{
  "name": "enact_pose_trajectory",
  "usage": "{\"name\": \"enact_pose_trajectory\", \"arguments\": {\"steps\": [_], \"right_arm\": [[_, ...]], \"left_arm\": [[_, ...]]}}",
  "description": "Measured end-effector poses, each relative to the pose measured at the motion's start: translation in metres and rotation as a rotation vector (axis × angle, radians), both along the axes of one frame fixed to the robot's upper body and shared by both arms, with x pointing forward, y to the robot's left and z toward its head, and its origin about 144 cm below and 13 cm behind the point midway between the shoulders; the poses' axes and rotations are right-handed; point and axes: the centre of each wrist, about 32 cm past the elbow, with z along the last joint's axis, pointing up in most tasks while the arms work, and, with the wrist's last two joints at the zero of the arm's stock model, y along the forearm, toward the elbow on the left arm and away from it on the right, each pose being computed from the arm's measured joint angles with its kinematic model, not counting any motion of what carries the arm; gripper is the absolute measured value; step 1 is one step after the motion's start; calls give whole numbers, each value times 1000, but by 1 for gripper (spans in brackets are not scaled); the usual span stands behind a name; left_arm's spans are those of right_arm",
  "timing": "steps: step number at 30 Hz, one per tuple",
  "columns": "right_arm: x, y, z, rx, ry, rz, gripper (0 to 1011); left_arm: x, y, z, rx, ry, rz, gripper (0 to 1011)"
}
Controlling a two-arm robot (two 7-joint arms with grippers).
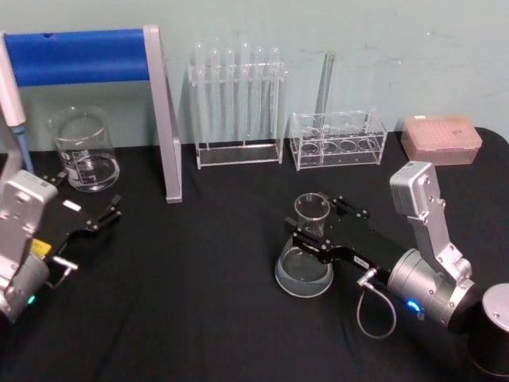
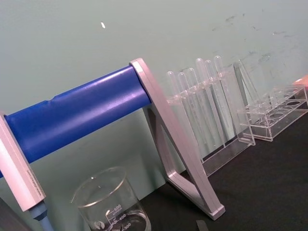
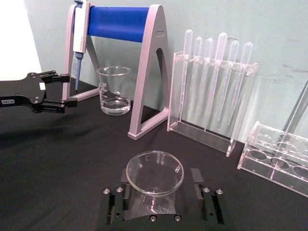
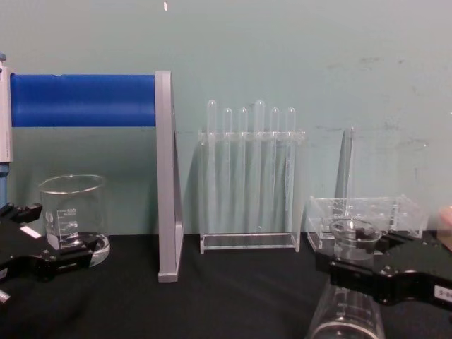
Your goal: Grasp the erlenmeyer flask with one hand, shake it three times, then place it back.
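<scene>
1. Black table takes up the whole foreground, with a pale green wall behind it.
2. Pipette stand with the blue bar sits back left, and a pipette hangs off its far end.
3. Right gripper reaches in from the right and sits around the neck of the erlenmeyer flask. Honestly can't tell if it's clamped on the glass or just loose around it.
4. Left gripper hovers low at the left, claw spread apart with nothing in it, just in front of the beaker.
5. Tall clear rack of test tubes stands at the back centre, just right of the stand's leg.
6. Low clear rack is next to it, with one tall tube standing in it.
7. Pink tip box is in the back right corner.
8. The flask stands upright, base flat on the table right of centre, with a bit of clear liquid in the bottom.
9. Beaker is back left under the blue bar, well apart from the flask.
</scene>
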Motion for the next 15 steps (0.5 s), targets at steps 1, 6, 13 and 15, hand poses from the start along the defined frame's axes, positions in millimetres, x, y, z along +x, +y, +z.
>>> {"name": "enact_pose_trajectory", "arguments": {"steps": [1,6,13,15], "right_arm": [[0,0,0,0,0,0,772],[0,0,0,0,-1,0,596],[0,0,0,0,-1,0,449],[0,0,0,0,-1,0,449]], "left_arm": [[0,0,0,0,0,0,1001],[0,0,0,0,0,0,1001],[0,0,0,0,0,0,1001],[0,0,0,0,0,0,1001]]}}
